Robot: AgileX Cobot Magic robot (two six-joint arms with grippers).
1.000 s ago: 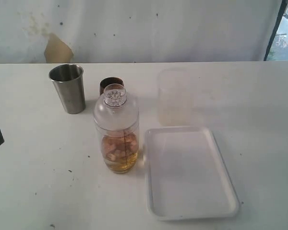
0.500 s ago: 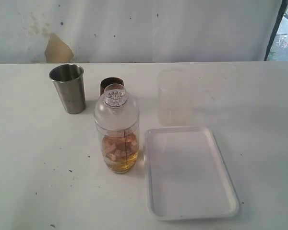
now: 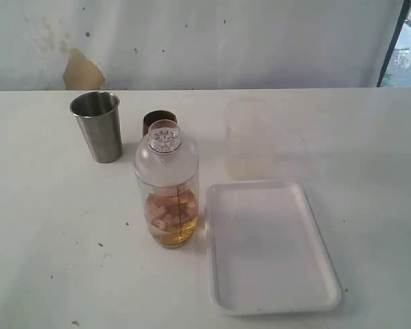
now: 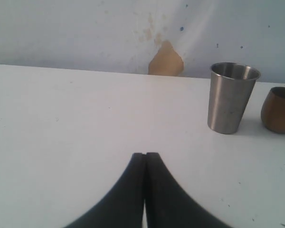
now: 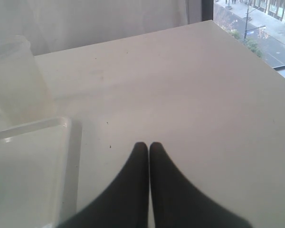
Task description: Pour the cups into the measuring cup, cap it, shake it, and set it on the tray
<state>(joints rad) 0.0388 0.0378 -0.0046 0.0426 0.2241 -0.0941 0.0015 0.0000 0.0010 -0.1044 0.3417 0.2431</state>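
**Left tool** (image 4: pixel 145 156) and **right tool** (image 5: pixel 148 145): each is showing its two dark fingers pressed together tip to tip, gripping nothing, and is hanging over the white bench (image 3: pixel 48 233).

**Exterior view:**
- **Nearest:** the tray (image 3: pixel 267 247) is lying flat on the bench, right of centre.
- **Just beside its left rim:** the measuring cup (image 3: pixel 168 205) is standing upright on the bench, not on the tray. It is holding amber liquid with pale brown lumps in its lower part, and the cap (image 3: pixel 166 152) is sitting on top of it.
- **Farther back:** a frosted translucent cup (image 3: pixel 248 140) is standing just behind the tray.
- **Behind the measuring cup:** the wooden cup (image 3: pixel 157 118) is standing partly hidden by the cap. The steel tumbler (image 3: pixel 97 127) is standing upright to its left, apart from it.
- **Background:** a pale wall (image 3: pixel 192 41), bearing a tan patch, is closing the scene behind the bench.
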